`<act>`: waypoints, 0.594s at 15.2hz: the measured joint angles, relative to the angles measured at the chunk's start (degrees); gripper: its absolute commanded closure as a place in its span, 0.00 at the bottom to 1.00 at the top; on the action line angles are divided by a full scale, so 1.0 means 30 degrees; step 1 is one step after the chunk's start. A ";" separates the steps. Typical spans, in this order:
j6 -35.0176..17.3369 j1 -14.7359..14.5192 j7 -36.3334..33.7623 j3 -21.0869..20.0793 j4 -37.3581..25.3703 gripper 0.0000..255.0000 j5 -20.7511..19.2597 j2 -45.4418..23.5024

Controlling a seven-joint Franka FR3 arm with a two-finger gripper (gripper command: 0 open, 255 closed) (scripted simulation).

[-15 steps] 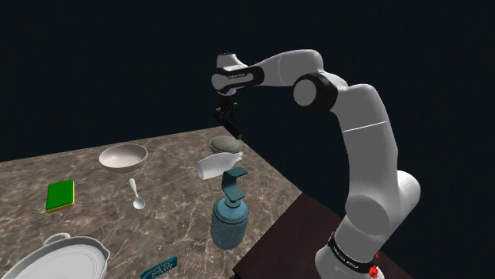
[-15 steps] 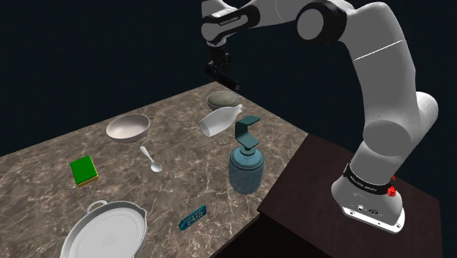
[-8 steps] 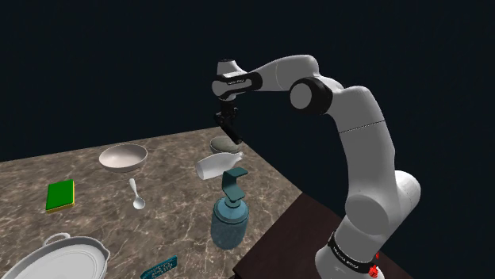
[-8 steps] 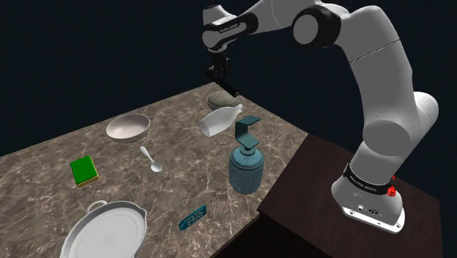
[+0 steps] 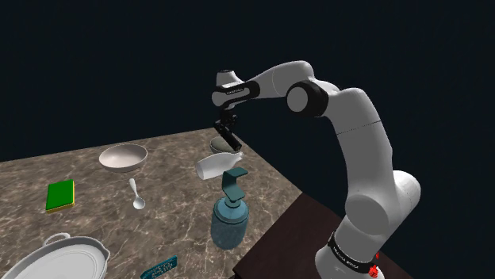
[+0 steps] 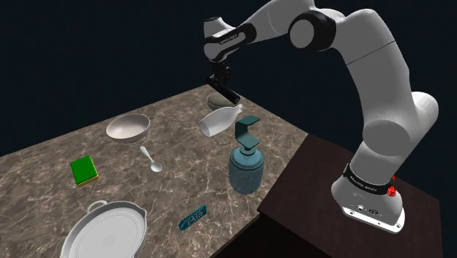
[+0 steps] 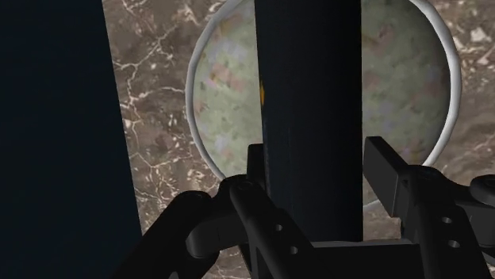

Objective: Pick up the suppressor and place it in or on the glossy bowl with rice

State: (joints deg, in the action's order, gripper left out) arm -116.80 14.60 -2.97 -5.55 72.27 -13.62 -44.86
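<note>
My gripper [image 7: 317, 154] is shut on the suppressor [image 7: 309, 95], a long dark cylinder that runs on past the fingertips. Straight below it lies the glossy bowl [image 7: 192, 95], white-rimmed and full of mottled rice. In the shoulder view the gripper [image 5: 228, 127] hangs from the arm with the suppressor [image 5: 232, 141] slanting down over the bowl [image 5: 216, 145] at the table's far corner. From the second exterior view the suppressor [image 6: 228, 91] hovers just above the bowl [image 6: 213, 99]; I cannot tell whether it touches the rice.
A white bottle [image 5: 218, 166] lies beside the rice bowl, with a teal soap dispenser [image 5: 229, 214] nearer the stand [image 5: 285, 238]. Farther toward the shoulder view's left are an empty white bowl [image 5: 123, 157], a spoon [image 5: 136, 194], a green sponge [image 5: 60, 194] and a white pan [image 5: 59, 257].
The arm has lowered, bringing the held suppressor down close over the rice bowl. The grip has not changed.
</note>
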 measured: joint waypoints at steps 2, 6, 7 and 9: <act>-0.0186 0.0003 -0.0031 0.0008 0.0130 1.00 -0.0019 -0.0056; -0.0238 0.0001 -0.0037 0.0013 0.0105 1.00 -0.0025 -0.0130; -0.0238 0.0001 -0.0037 0.0014 0.0100 1.00 -0.0025 -0.0136; -0.0241 0.0001 -0.0036 0.0013 0.0099 0.00 -0.0025 -0.0136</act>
State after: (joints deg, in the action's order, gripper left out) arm -117.53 14.60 -3.08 -5.51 72.56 -13.69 -45.26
